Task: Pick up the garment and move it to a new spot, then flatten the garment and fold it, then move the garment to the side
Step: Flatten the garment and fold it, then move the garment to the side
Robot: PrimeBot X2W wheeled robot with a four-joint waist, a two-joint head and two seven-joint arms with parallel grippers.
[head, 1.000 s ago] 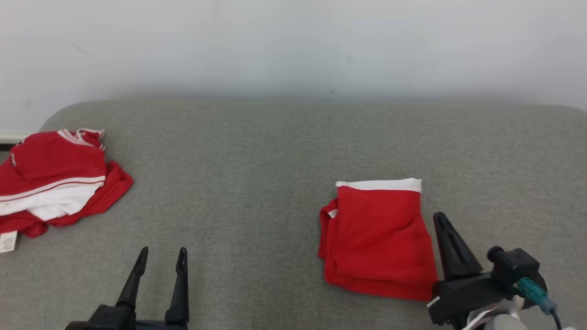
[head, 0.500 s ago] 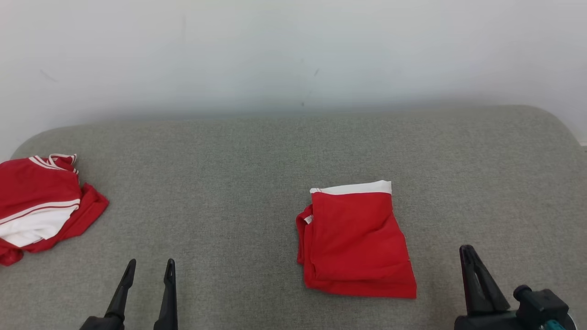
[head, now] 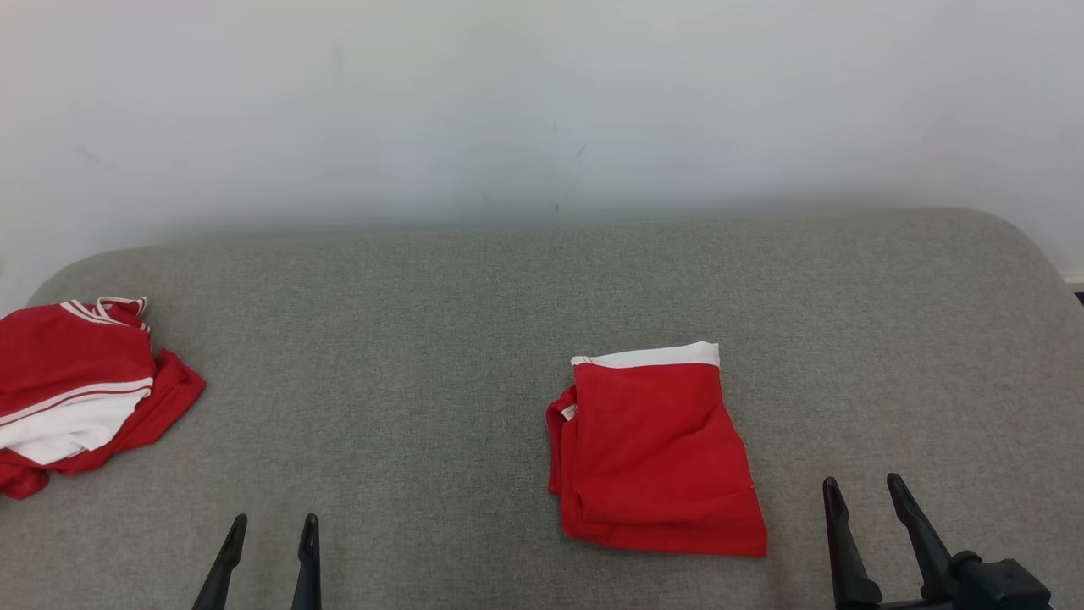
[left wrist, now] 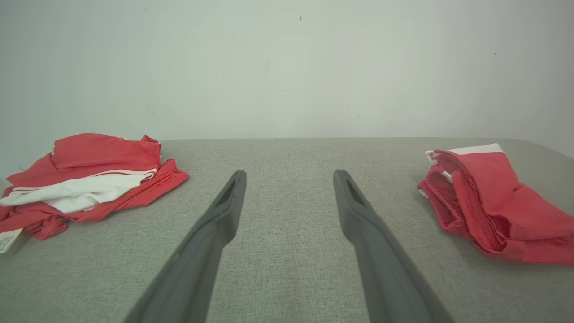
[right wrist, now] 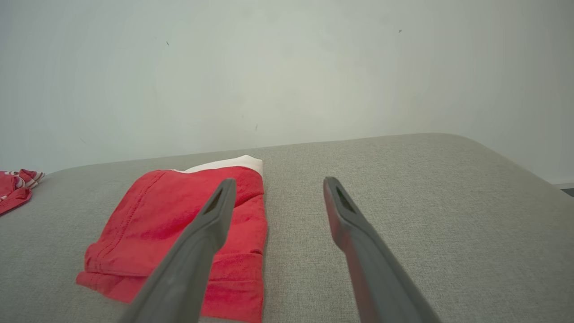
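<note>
The garment (head: pixel 652 457) is a red piece with a white band, folded into a compact rectangle and lying flat right of centre on the grey padded surface (head: pixel 423 339). It lies at the right of the left wrist view (left wrist: pixel 493 197) and at the lower left of the right wrist view (right wrist: pixel 170 224). My right gripper (head: pixel 862 480) stands open just to its right, apart from it, with nothing between its fingers (right wrist: pixel 279 180). At the lower left my left gripper (head: pixel 275 518) is open and empty too (left wrist: pixel 290 172), well clear of the garment.
A loose heap of red and white clothes (head: pixel 76 390) lies at the surface's far left edge (left wrist: pixel 89 175); a corner of the heap (right wrist: pixel 15 184) is at the left of the right wrist view. A pale wall (head: pixel 542 102) runs behind. The surface's rounded right corner (head: pixel 1016 246) is at the far back.
My right gripper has opened and drawn back from the folded garment toward the lower right. The head camera has shifted; the garment stays where it lay.
</note>
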